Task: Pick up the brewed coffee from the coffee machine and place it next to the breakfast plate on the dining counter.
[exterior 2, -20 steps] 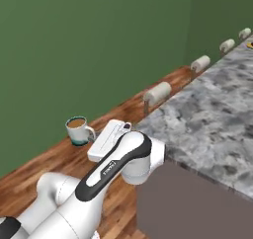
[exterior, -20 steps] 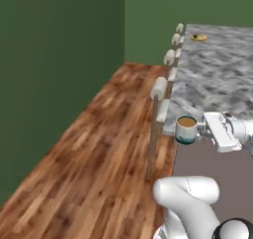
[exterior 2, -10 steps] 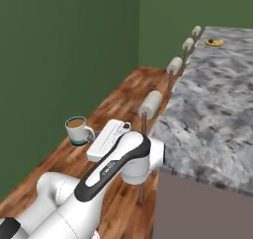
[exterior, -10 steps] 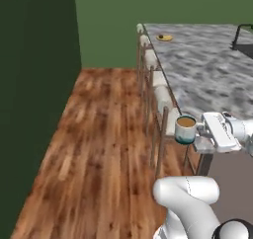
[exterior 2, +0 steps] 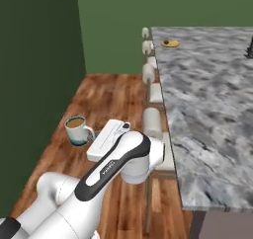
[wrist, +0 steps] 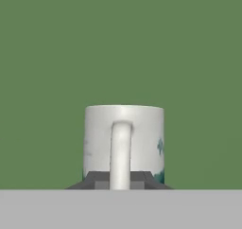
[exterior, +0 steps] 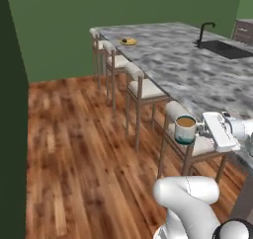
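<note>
Gripper (wrist: 121,180) is closed on the handle of the brewed coffee (exterior: 185,129). Mug is upright, held clear of the dining surface (exterior: 197,75), beside its stool edge, far from the breakfast plate (exterior: 128,42).

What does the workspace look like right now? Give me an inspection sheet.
Surface: marble counter, mostly bare.
Job's things: mug of coffee held upright in the air over the stool side, off the counter; plate at the counter's far end.
Clutter: nothing seen.
Claw: claw shut on the mug's handle.
Cables: nothing seen.
Surroundings: stools along the counter edge, sink with faucet, wood floor, green walls.
</note>
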Tool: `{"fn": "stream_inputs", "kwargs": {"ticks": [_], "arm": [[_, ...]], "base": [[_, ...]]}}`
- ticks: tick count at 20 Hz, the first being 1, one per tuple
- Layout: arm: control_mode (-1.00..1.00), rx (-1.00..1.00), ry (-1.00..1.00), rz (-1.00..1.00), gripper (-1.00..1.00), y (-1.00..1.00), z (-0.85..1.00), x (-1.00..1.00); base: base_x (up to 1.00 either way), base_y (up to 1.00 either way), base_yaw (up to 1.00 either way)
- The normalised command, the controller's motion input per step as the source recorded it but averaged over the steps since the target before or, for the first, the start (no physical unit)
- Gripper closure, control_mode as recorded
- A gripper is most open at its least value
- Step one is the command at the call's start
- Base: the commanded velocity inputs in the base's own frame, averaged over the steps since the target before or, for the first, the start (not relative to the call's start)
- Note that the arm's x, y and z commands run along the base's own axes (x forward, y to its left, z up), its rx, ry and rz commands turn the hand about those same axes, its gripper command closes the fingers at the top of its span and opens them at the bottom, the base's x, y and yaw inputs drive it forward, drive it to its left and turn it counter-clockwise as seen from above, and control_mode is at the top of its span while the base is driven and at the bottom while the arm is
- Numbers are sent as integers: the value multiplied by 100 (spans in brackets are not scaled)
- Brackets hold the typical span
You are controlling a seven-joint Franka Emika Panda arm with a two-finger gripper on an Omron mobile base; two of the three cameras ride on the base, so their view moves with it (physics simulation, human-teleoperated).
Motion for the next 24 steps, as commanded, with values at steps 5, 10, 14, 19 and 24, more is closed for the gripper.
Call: {"fn": "stream_inputs", "kwargs": {"ticks": [5, 10, 14, 19, 24], "arm": [[100, 0, 0, 0, 100, 0, 0, 0], [100, 0, 0, 0, 100, 0, 0, 0], [100, 0, 0, 0, 100, 0, 0, 0], [100, 0, 0, 0, 100, 0, 0, 0], [100, 0, 0, 0, 100, 0, 0, 0]], "base": [[98, 100, -58], [97, 98, -59], [100, 100, -58], [100, 100, -57], [96, 100, -51]]}}
